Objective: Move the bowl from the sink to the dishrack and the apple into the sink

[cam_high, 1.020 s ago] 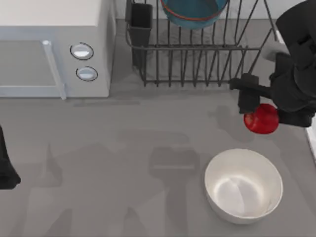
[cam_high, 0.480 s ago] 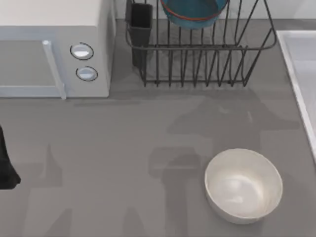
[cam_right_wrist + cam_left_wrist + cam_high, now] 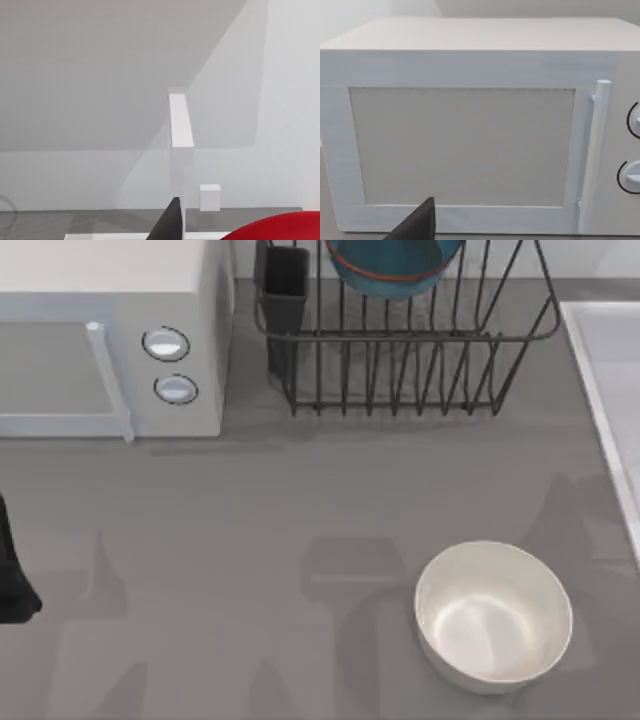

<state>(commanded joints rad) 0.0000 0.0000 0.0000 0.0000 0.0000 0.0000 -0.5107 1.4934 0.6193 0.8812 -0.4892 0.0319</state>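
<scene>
Jaws of the right gripper are seen as one dark fingertip (image 3: pixel 170 222) at the edge of the right wrist view, with a glossy red curve of the apple (image 3: pixel 280 227) beside it; whether the apple is clamped between them cannot be told. Behind them in that view a white faucet (image 3: pixel 179 125) is seen upright before a pale wall. Of the left gripper, one dark finger (image 3: pixel 417 225) is seen in the left wrist view before the door of the microwave (image 3: pixel 470 135), and its jaws' width cannot be told; the left arm (image 3: pixel 12 575) is parked at the left edge of the surface (image 3: pixel 250 520). The bowl (image 3: pixel 392 265), teal-blue with a thin orange-red band, is held among the upright bars of the dishrack (image 3: pixel 400 370), whose dark utensil cup (image 3: pixel 286 285) is set at its left corner. A strip of the sink (image 3: pixel 610 370) is seen at the right edge. An off-white bowl (image 3: pixel 494 615) is seen empty on the surface.
</scene>
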